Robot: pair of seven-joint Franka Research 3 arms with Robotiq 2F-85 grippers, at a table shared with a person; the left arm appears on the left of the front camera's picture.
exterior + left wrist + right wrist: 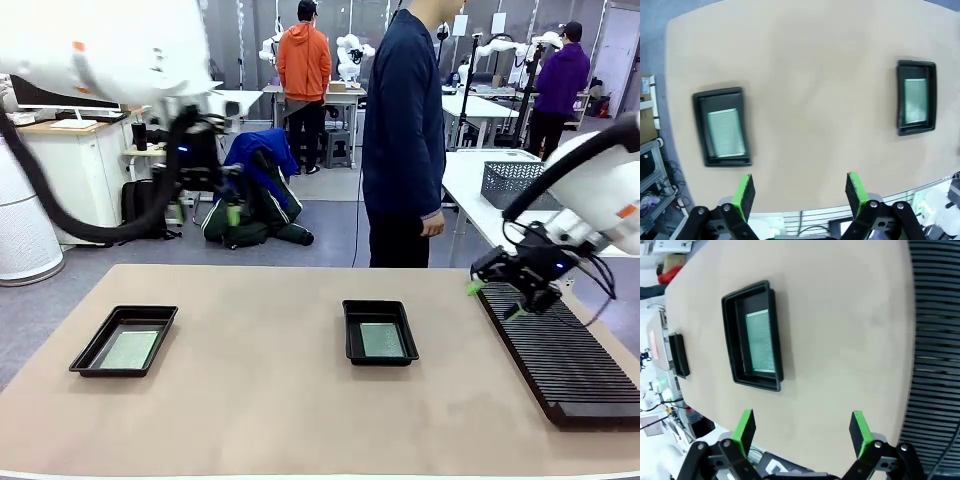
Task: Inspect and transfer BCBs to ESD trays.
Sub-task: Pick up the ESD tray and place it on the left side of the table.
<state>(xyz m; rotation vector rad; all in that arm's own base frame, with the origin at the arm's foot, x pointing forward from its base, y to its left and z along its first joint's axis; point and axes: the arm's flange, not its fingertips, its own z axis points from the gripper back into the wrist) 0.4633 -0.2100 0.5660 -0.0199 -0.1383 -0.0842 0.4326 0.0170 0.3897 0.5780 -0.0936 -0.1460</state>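
Observation:
Two black ESD trays lie on the tan table, one at the left point(140, 311) and one at the middle point(378, 305). Each holds a pale green BCB, one in the left tray point(130, 349) and one in the middle tray point(382, 340). My left gripper point(205, 213) hangs open, high above the table's far left, and its wrist view looks down on both trays point(717, 93) point(916, 64) and boards point(726, 132) point(915, 101). My right gripper point(493, 300) is open and empty over the rack's far end. In its wrist view the middle tray point(729, 335) with its board point(760, 342) lies ahead.
A long black ribbed rack point(560, 350) runs along the table's right side and fills the right of the right wrist view point(935, 340). A person point(405, 130) stands at the far edge. A grey mesh basket point(515, 180) sits on the neighbouring table.

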